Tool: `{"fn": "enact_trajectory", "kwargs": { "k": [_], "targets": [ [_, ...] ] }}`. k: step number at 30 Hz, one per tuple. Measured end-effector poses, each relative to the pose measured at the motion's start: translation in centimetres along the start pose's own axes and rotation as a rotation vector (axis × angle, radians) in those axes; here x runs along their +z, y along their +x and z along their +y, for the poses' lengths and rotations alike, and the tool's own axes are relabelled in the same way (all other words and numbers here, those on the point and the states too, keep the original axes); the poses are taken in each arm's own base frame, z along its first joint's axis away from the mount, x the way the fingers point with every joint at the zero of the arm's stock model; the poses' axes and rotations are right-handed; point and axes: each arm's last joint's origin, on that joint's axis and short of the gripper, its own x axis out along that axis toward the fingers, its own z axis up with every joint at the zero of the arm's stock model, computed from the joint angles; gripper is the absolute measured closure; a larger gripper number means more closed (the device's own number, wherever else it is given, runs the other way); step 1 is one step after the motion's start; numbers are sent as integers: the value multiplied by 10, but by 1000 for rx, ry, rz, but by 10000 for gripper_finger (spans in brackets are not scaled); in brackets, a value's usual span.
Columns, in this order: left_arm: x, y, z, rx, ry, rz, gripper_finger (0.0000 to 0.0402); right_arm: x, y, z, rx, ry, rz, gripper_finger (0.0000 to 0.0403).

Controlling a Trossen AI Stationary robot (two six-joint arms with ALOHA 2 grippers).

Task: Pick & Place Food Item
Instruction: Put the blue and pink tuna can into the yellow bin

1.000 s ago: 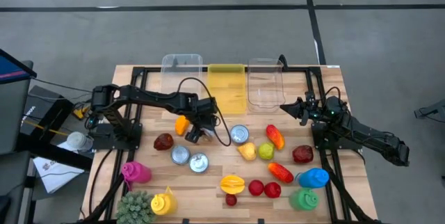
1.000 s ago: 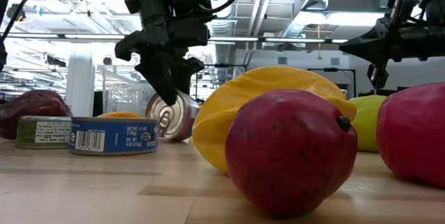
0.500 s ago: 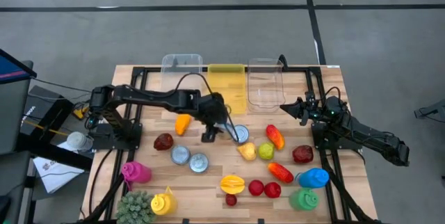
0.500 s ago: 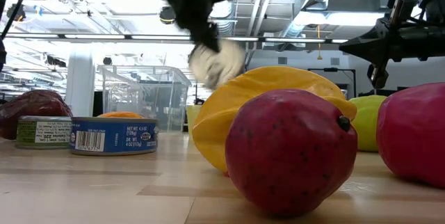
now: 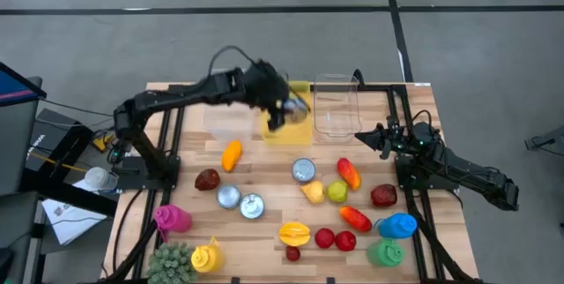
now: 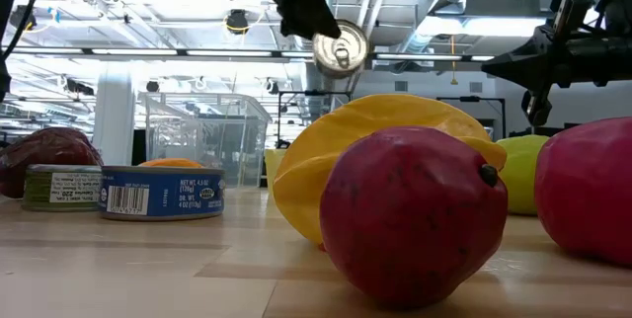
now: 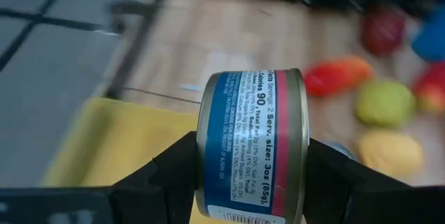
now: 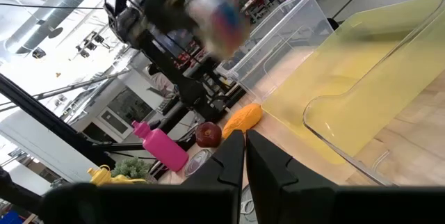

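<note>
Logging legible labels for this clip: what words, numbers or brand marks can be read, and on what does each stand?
"Calories 90", "Serv. size: 3oz (85g)": on the can clamped in the left gripper, above the yellow bin.
Its other small print: too small to read.
Blue can on the table: barcode and numbers, too small to read.
Green can beside it: label unreadable.
Right gripper, idle: no markings.

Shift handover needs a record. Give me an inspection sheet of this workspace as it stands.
Surface: wooden slatted table, dark frame rails.
Job's things: blue-labelled tin can held above the yellow plastic bin; two clear plastic bins flank it.
Clutter: three more tins, toy fruit, coloured bottles, a green spiky plant.
Pincers: left pincer shut on the can; right pincer shut, waiting beside the clear bin.
Cables: black cable looping over the left arm.
Surroundings: grey floor; dark case and papers beside the table.
</note>
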Motion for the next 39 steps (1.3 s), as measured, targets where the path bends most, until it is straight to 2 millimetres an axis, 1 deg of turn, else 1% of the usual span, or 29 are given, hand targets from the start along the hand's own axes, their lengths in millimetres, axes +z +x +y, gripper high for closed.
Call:
{"fn": "enact_trajectory", "kwargs": {
  "k": [3,6,10,13,15,17,23,26,29,32,34,36,39],
  "targets": [
    [4,-11,26,52,-94,18,219,0,0,0,0,0,0,390],
    [10,-23,45,82,-145,-3,219,0,0,0,0,0,0,390],
    [18,-35,58,98,-169,-39,219,0,0,0,0,-1,0,390],
    [18,-37,63,92,-179,-40,219,0,0,0,0,-1,0,390],
    [15,-28,64,90,-183,-17,219,0,0,0,0,-1,0,390],
    [11,-15,65,84,-186,24,219,0,0,0,0,-1,0,390],
    [-8,44,62,48,-193,164,219,0,0,0,0,1,0,390],
    [-14,58,64,47,-219,197,219,0,0,0,1,37,-1,390],
    [-16,63,64,43,-232,210,219,1,0,1,2,71,-2,390],
    [-11,53,62,-45,-238,169,219,10,-1,10,11,25,-17,390],
    [-4,39,59,-110,-233,123,219,24,-1,21,14,-56,-52,390],
    [3,24,55,-161,-204,80,219,36,2,30,-34,-146,-68,389],
    [9,7,53,-176,-169,37,219,61,11,48,-97,-299,-87,375]
  ]
}}
